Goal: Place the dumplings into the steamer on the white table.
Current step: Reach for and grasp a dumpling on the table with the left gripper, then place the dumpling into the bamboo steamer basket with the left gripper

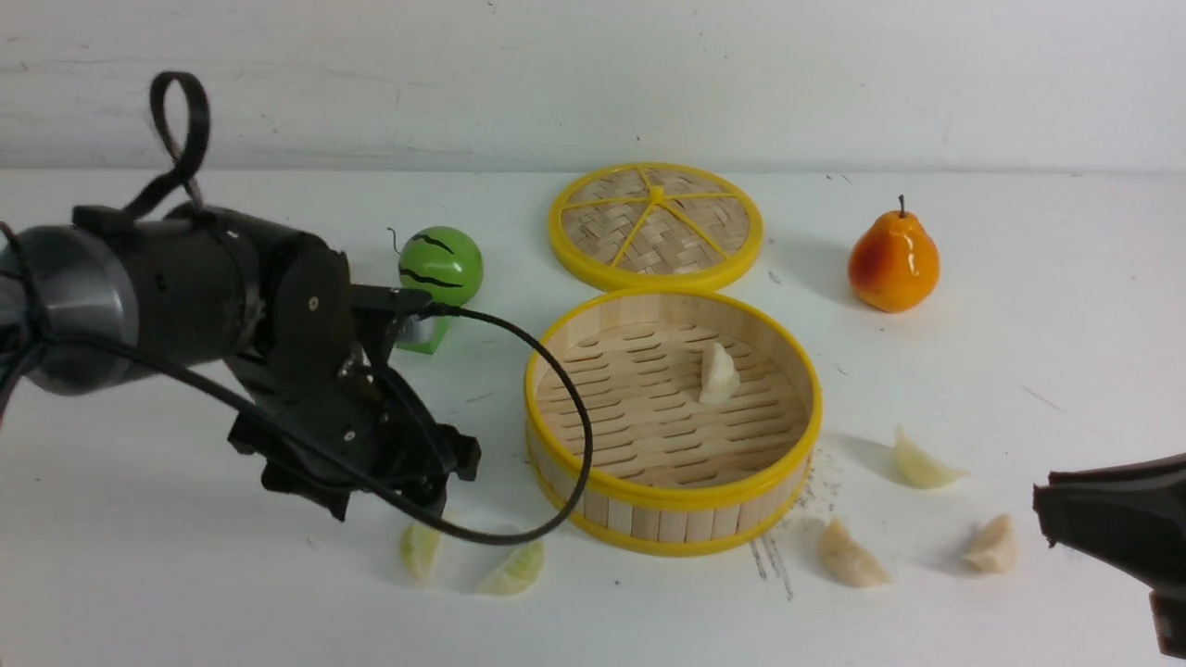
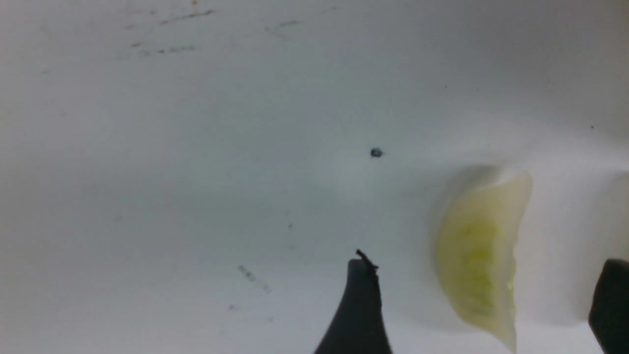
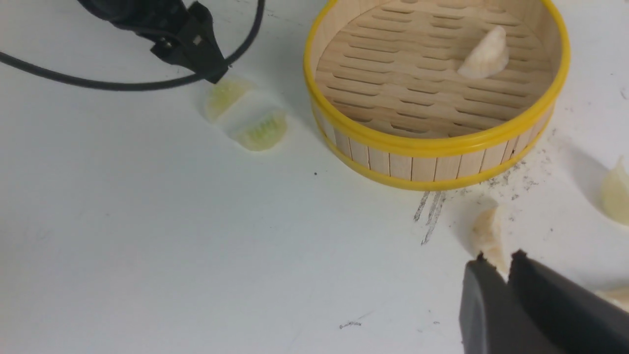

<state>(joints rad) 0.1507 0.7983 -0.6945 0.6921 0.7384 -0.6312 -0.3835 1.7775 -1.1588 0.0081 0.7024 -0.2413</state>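
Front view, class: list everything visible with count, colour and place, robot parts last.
steamer: one, bamboo, yellow rims, centre.
cream dumplings: four; one in the steamer, three right of it.
green dumplings: two, pale, front left of the steamer.
woven lid: one, yellow-rimmed, behind the steamer.
pear: one, orange-yellow, back right.
toy watermelon: one, striped green, left of lid.
white table: one, scuffed.
left gripper: black, open astride one green dumpling.
right gripper: black, nearly shut, lower right edge.

Steamer [image 1: 672,496]: round bamboo basket, yellow rims, slatted floor, upright and uncovered on the white bench [image 1: 185,593]. Holds one cream dumpling [image 1: 718,373], right of centre.
Pale green dumplings [image 1: 420,550] [image 1: 512,570]: two, side by side near its front-left wall.
Cream dumplings [image 1: 851,556] [image 1: 922,462] [image 1: 991,547]: three, scattered front-right, apart.
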